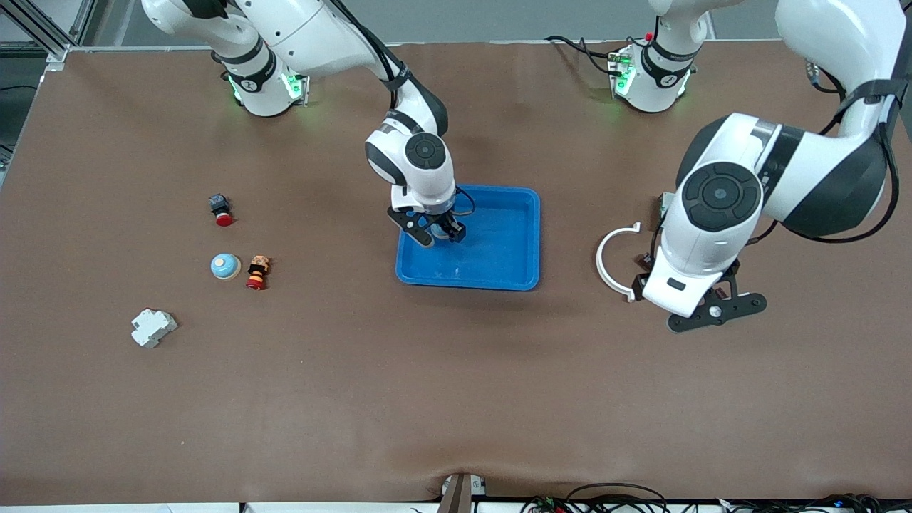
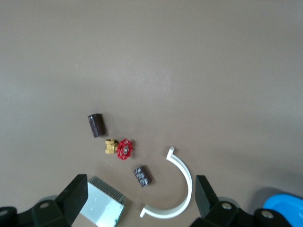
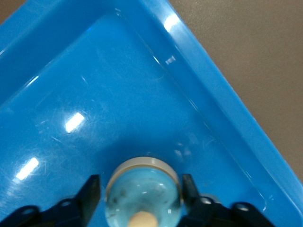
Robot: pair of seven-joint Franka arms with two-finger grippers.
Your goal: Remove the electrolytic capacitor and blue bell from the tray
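Nearest the camera, a grey-white block (image 1: 153, 327) sits on the counter (image 1: 456, 399). Right gripper (image 1: 436, 233) is down in the tray (image 1: 509, 274), jaws clamped on the blue bell (image 3: 143, 195). No capacitor shows inside, so only the bell seems left. Left gripper (image 1: 716, 311) waits, jaws apart.

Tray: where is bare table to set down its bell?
Bare: the brown table nearer the camera than the shallow bright-blue plastic tray that the right gripper reaches into. Crowded: around the white curved clip by the waiting left gripper.
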